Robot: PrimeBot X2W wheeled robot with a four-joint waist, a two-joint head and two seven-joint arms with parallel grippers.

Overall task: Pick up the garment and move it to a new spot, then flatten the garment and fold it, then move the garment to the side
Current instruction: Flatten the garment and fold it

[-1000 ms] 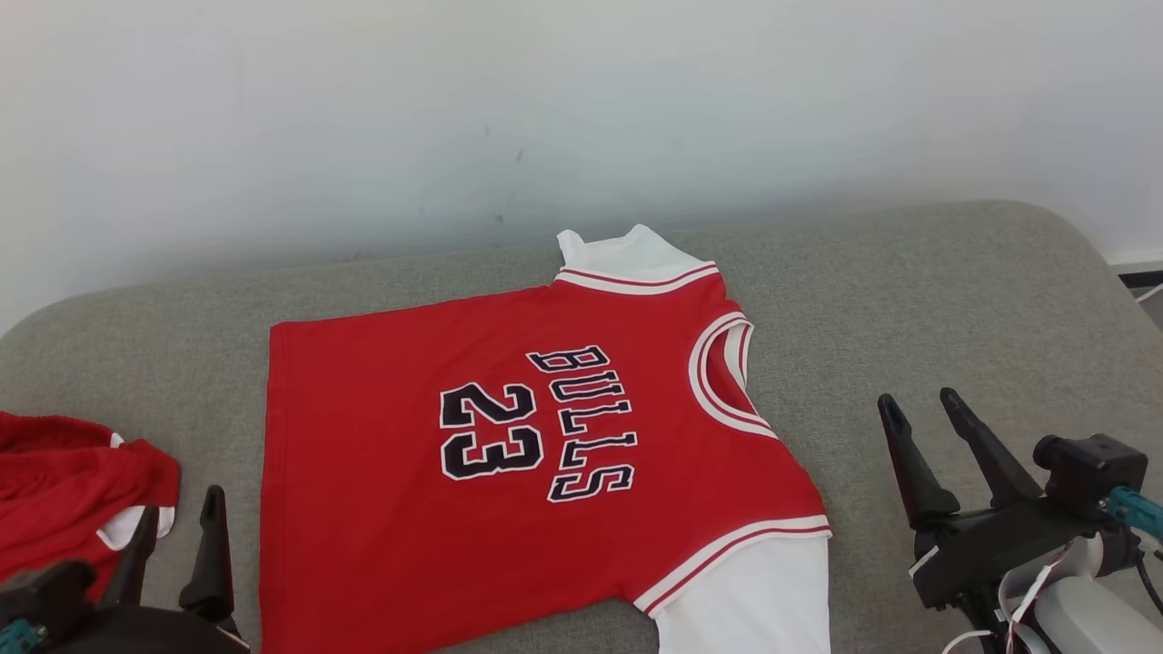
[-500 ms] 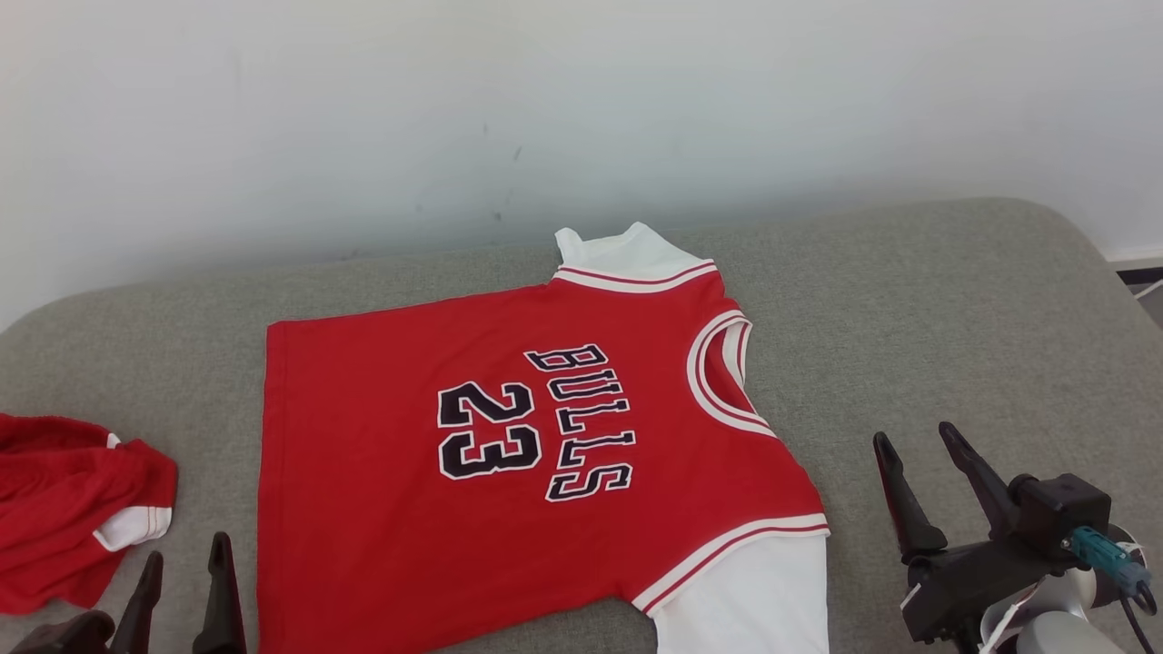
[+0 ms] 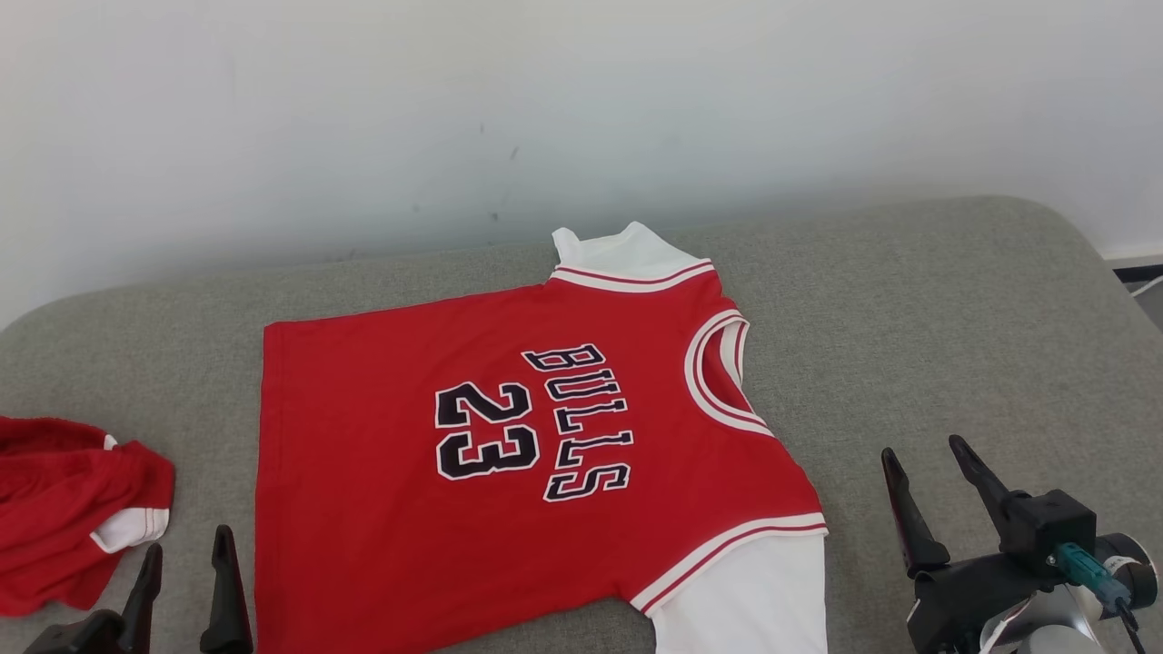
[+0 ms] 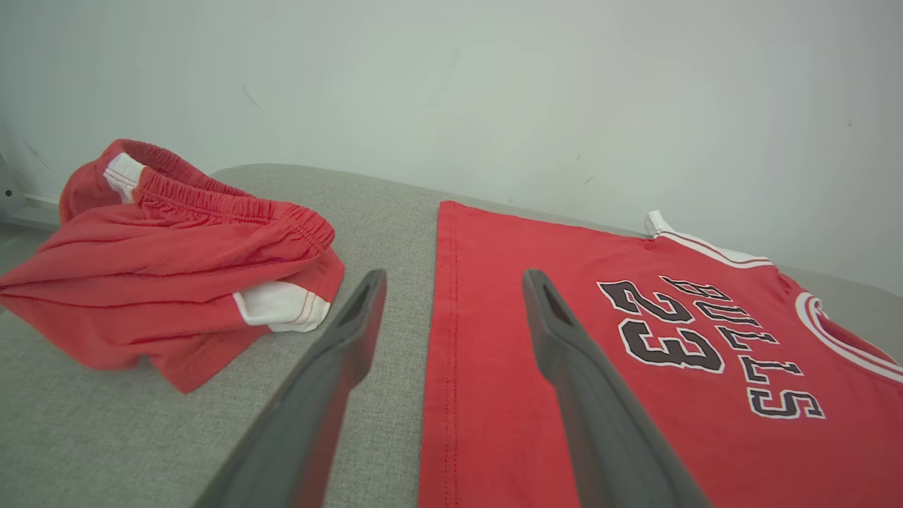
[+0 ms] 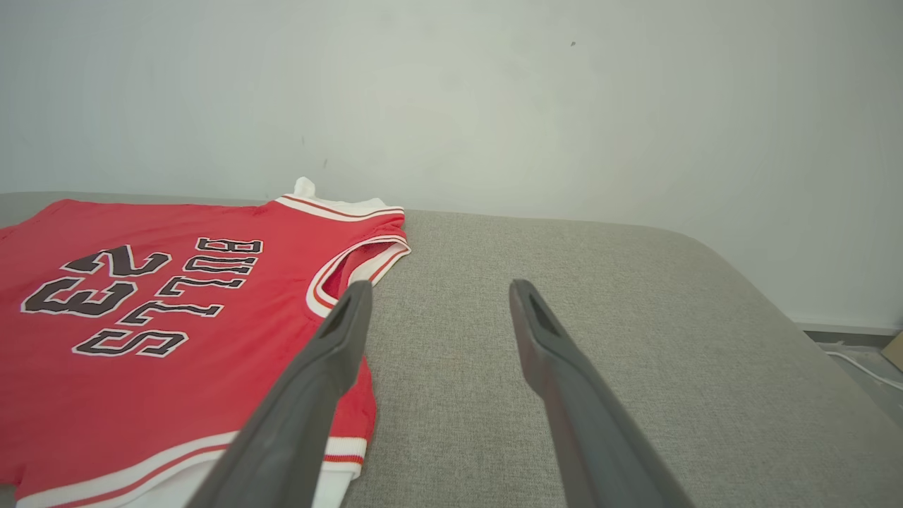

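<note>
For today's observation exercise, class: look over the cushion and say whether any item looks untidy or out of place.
The red shorts lie crumpled in a heap at the left edge of the cushion, apart from the jersey, which lies spread flat. Nothing looks torn or stained.

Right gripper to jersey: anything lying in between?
Nothing. The stretch between the open right gripper and the jersey is bare grey cushion, as the head view shows.
</note>
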